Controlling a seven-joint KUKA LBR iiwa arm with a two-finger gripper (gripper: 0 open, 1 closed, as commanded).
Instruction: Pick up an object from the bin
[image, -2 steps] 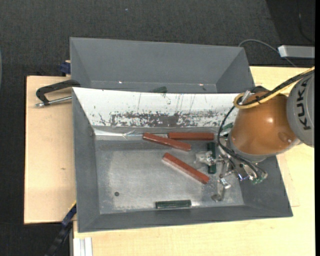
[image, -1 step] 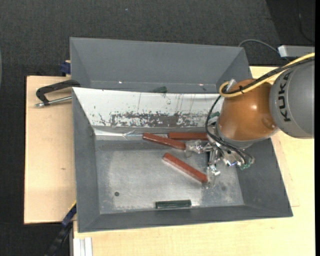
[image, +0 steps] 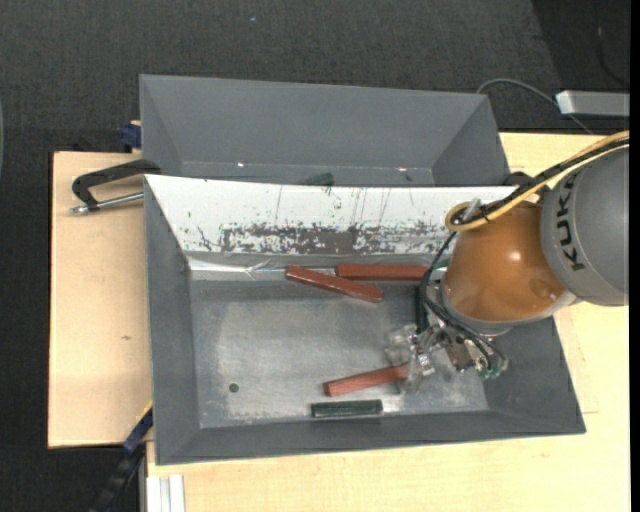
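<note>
My gripper (image: 412, 362) is low over the right part of the bin floor, under the orange cover. Its metal tips sit at the right end of a flat red-brown stick (image: 362, 381) that lies slanted on the floor. A dark green-black bar (image: 346, 408) lies just in front of that stick, by the near wall. I cannot make out whether the stick is between the fingers.
Two more red-brown sticks lie by the far wall: one slanted (image: 333, 285), one flat along the wall (image: 382, 270). The left half of the bin floor is bare metal. The arm and its cables cover the far part of the right wall.
</note>
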